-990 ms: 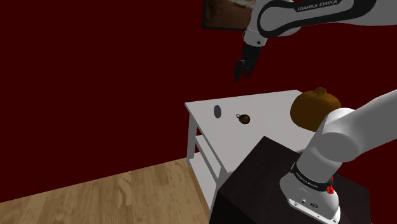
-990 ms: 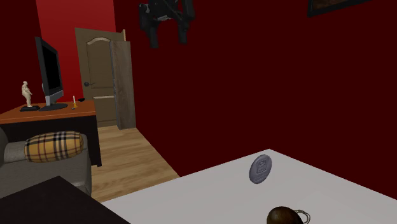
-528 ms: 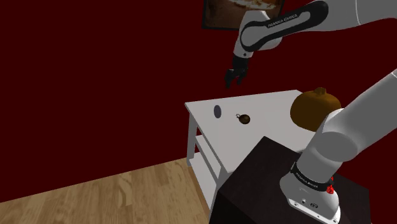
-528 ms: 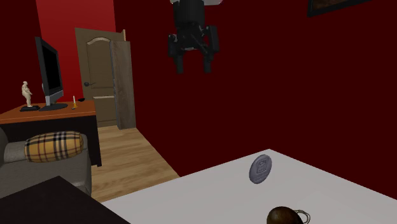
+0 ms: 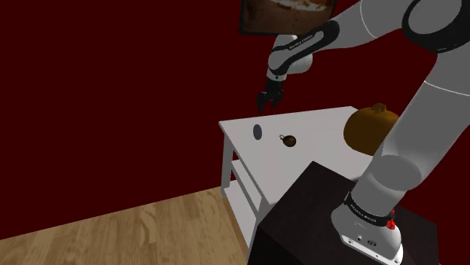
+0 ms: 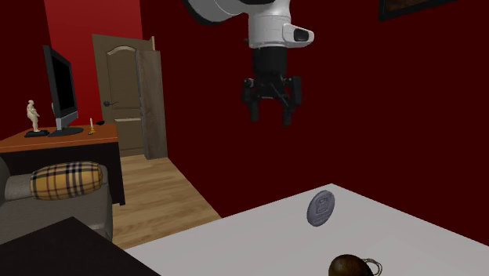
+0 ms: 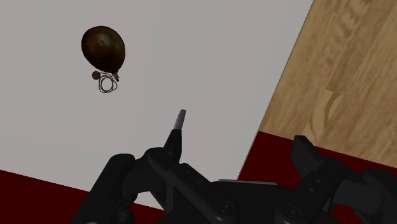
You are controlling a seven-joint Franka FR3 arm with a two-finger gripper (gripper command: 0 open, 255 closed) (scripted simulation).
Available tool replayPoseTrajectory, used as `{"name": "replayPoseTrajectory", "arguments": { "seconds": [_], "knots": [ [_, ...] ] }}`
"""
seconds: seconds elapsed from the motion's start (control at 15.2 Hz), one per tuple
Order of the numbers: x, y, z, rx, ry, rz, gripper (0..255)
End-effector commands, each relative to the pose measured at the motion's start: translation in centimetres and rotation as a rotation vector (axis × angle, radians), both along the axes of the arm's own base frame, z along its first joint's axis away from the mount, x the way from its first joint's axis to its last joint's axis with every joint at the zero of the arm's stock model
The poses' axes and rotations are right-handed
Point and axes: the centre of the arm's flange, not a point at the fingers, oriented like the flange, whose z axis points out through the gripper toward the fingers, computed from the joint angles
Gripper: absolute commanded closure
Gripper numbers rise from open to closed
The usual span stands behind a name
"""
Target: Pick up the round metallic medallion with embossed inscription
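The medallion [image 6: 320, 208] is a round grey disc with a raised mark, standing on its edge near the far corner of the white table [image 6: 392, 235]. In the shoulder view the medallion [image 5: 257, 131] sits by the table's left end. My black gripper [image 6: 272, 110] hangs open in the air well above it with nothing between its fingers, and in the shoulder view the gripper [image 5: 265, 102] is just above and slightly right of the disc. In the wrist view a thin grey sliver [image 7: 181, 119], apparently the disc edge-on, shows just past one fingertip of the gripper [image 7: 239, 141].
A small dark brown ball with a wire ring [image 5: 287, 140] lies on the table close to the medallion. A large orange-brown gourd [image 5: 371, 128] stands at the table's right end. The dark stand [image 5: 316, 218] abuts the table [image 5: 316, 128]. Wooden floor [image 5: 113, 233] lies below, dark red walls behind.
The arm has swung down and toward the shoulder view's left, bringing the open gripper nearer above the medallion. The medallion and the ball have not moved.
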Motion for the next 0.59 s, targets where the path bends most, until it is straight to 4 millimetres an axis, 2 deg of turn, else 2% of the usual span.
{"name": "replayPoseTrajectory", "arguments": {
  "seconds": [0.0,0.53],
  "knots": [
    [1.3,-1.2,-2.0,0.006,0.006,-0.026,0],
    [6.5,-6.6,-9.8,0.029,0.029,-0.126,0]
  ]
}}
